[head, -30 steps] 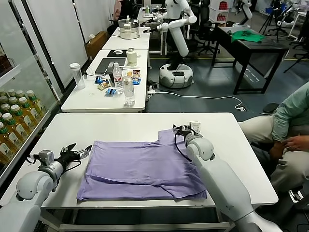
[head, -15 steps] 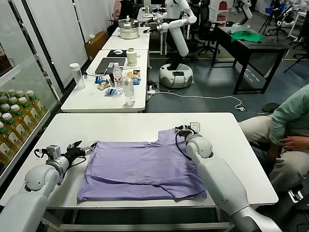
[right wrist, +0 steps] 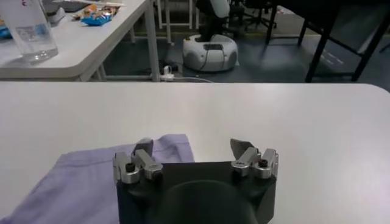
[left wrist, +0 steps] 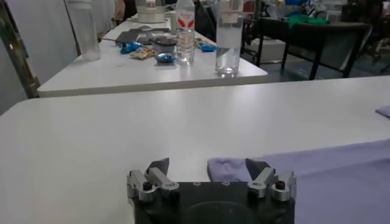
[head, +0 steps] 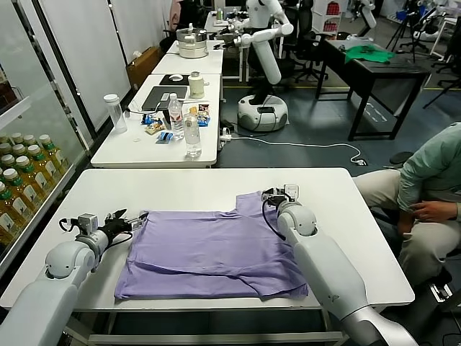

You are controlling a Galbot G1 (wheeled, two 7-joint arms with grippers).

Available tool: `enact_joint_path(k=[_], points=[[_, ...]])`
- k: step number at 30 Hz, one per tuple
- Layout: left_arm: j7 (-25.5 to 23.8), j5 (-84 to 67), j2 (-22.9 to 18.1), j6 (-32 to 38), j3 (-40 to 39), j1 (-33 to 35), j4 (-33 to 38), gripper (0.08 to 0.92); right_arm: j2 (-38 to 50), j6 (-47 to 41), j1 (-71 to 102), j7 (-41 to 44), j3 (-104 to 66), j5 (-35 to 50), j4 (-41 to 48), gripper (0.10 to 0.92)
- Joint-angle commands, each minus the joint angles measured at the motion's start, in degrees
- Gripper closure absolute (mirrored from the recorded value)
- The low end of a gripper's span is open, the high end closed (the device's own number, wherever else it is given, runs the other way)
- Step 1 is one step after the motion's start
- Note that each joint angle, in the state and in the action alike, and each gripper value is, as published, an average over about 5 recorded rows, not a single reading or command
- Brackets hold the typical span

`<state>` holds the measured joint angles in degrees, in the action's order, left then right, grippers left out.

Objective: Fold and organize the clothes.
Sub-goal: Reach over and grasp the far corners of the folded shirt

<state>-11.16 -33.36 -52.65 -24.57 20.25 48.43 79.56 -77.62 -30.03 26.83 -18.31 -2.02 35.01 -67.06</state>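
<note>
Two spread grippers at the lavender T-shirt point(head: 212, 252) lying flat on the white table point(head: 180, 191), left gripper point(head: 131, 220) moved closer to its sleeve edge, right gripper point(head: 272, 194) slightly lower at far corner.

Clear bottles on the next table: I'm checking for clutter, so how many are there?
2. One bottle with a red label stands beside a taller clear bottle near the table's front edge; others may be hidden.
</note>
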Motion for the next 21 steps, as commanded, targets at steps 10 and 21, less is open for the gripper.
enact_joint_path(k=[10,21], points=[[-0.2,1.29,-0.38,0.87,-1.13,-1.54,-2.32,0.337,-1.19,0.25,-0.27,-0.86,0.28,0.44,2.22,0.301],[-0.37,1.25,-1.06,0.97,-1.25,-1.15,-2.23,0.658,-2.07,1.06,-0.4,0.08,-0.16,1.4,3.63,0.612]])
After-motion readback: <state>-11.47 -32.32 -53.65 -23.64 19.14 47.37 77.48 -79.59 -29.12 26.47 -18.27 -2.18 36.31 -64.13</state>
